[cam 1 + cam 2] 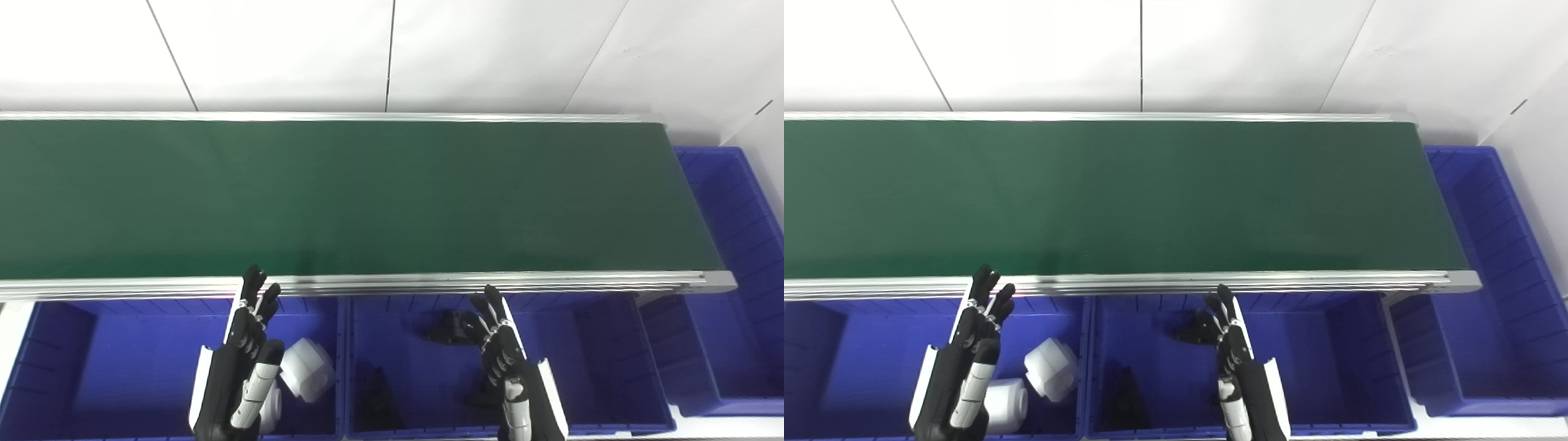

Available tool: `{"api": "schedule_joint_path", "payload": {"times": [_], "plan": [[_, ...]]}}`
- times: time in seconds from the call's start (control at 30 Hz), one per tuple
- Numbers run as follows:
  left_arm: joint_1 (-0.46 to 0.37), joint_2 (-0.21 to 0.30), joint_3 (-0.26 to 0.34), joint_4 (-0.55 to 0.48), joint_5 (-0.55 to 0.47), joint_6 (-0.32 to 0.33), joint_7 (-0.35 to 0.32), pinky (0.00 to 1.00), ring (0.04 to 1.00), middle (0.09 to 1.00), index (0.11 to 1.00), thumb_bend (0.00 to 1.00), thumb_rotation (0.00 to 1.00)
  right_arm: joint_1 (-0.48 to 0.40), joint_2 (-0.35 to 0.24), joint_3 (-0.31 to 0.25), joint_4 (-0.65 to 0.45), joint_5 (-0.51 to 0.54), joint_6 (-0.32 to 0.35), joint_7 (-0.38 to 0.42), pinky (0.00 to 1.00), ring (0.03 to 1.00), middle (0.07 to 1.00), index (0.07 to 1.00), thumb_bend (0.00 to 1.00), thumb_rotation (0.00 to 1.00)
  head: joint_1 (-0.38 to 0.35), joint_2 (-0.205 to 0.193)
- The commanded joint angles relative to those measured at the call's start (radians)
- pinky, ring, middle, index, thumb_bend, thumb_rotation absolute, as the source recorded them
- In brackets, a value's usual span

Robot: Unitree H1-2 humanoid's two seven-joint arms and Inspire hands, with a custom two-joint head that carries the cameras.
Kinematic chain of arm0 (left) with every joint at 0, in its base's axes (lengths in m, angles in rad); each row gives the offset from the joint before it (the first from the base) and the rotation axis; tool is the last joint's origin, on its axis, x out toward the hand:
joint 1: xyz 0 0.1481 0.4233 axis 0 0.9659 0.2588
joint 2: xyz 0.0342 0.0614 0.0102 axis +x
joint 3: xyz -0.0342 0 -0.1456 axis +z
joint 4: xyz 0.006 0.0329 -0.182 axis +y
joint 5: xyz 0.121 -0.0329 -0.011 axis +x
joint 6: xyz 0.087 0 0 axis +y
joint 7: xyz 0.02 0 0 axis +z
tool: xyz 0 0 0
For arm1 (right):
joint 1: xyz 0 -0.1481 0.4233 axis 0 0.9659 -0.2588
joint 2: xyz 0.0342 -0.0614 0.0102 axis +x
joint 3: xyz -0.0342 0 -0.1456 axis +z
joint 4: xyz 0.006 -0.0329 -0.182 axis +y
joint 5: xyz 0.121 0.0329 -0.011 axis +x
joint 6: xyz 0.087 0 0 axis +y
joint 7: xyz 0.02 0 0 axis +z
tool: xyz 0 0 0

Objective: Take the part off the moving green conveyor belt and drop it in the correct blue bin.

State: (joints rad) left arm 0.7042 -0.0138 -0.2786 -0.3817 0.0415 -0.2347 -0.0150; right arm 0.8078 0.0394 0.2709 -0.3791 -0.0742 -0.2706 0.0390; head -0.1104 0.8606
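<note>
Where the green conveyor belt [343,196] crosses the scene from left to right, only bare green surface, no part on it. Along its near edge, a silver rail [429,283]. Below the rail, 2 blue bins side by side: left bin [92,361] and middle bin [588,355]. At the belt's right end, a 3rd blue bin [741,257], turned lengthwise.

Over the left bin, left hand [248,343], fingers apart and pointing up toward the rail, holding nothing, fingertips overlapping the rail's lower edge. Just right of it in that bin, 2 white parts [1050,369], the lower one partly hidden behind the arm.

Over the middle bin, right hand [499,343], fingers spread, likewise holding nothing. In that bin, dark parts: 1 [1191,332] just left of the fingers, another [1121,392] near the bin's front-left corner. Shapes too dark to make out.
</note>
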Motion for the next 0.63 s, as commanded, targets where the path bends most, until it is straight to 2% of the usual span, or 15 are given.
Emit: {"api": "schedule_joint_path", "payload": {"times": [0.0,0.23,0.27,0.37,0.5,0.6], "plan": [[0.013,-0.006,-0.004,-0.025,-0.001,-0.026,0.001,0.95,0.942,0.998,1.0,0.68,0.79,0.003,-0.001,0.005,-0.009,0.006,-0.056,-0.004,0.93,0.928,0.962,1.0,0.86,1.0,0.002,0.0],[0.017,-0.013,-0.009,-0.025,0.016,-0.036,0.002,0.94,0.935,0.996,1.0,0.62,0.79,-0.002,-0.015,0.003,-0.001,-0.014,-0.069,-0.012,0.93,0.933,0.972,1.0,0.87,1.0,0.035,-0.002],[0.018,-0.014,-0.011,-0.022,0.021,-0.04,0.002,0.94,0.934,0.997,1.0,0.62,0.79,-0.003,-0.018,0.001,0.001,-0.012,-0.073,-0.014,0.93,0.935,0.972,1.0,0.87,1.0,0.068,-0.001],[0.022,-0.019,-0.02,-0.018,0.023,-0.045,0.003,0.94,0.937,1.0,1.0,0.58,0.77,-0.004,-0.032,-0.006,0.005,-0.002,-0.082,-0.013,0.94,0.942,0.977,1.0,0.87,1.0,0.105,-0.002],[0.024,-0.028,-0.025,-0.012,0.024,-0.047,0.011,0.93,0.936,0.991,1.0,0.57,0.73,-0.001,-0.039,-0.008,-0.001,0.012,-0.074,-0.012,0.94,0.944,0.981,1.0,0.87,1.0,0.094,-0.002],[0.026,-0.033,-0.025,-0.013,0.018,-0.036,0.016,0.93,0.926,0.985,1.0,0.63,0.74,0.001,-0.041,-0.006,-0.003,0.013,-0.072,-0.013,0.94,0.938,0.976,1.0,0.86,1.0,0.073,-0.003]]}}
